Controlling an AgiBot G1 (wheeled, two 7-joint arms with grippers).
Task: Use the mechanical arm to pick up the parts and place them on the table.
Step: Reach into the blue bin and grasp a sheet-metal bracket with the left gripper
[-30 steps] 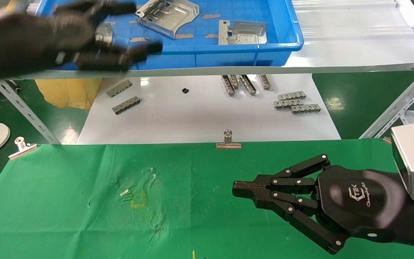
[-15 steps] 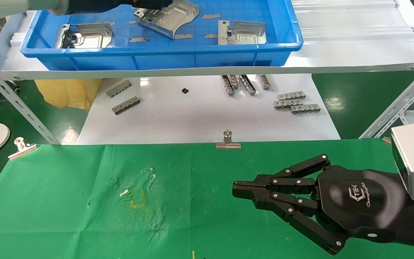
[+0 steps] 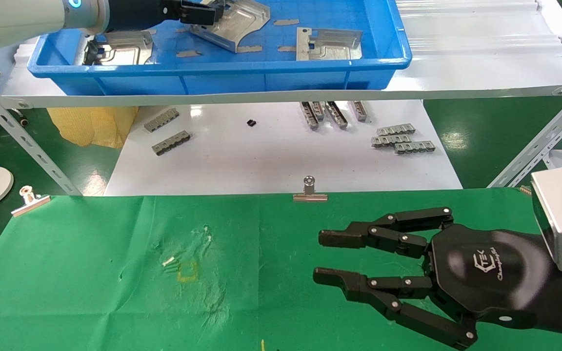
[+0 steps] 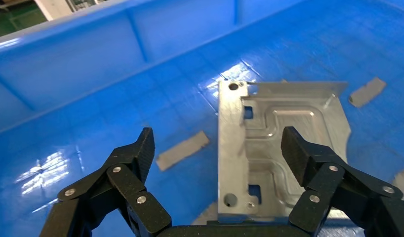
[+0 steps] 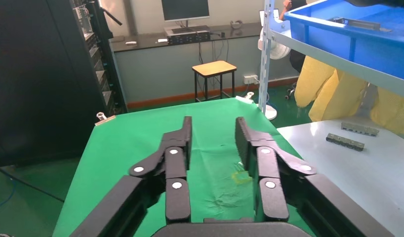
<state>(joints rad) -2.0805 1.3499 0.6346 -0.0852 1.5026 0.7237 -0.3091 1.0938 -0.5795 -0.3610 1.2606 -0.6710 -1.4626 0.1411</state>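
Three silvery parts lie in the blue tray on the shelf: one at the left, one in the middle, one at the right. My left gripper reaches into the tray, open, at the middle part. In the left wrist view the left gripper is open and that part lies flat between and ahead of the fingers, its bent flange about midway; contact does not show. My right gripper hovers open and empty over the green table; it also shows in the right wrist view.
A glossy white board below the shelf holds several grey ribbed strips. Binder clips sit on the cloth's far edge. A yellow mark is on the cloth. Slanted shelf struts stand at both sides.
My left arm has swung from in front of the tray forward and slightly down into it, over the middle part. My right gripper has opened from shut, staying in place.
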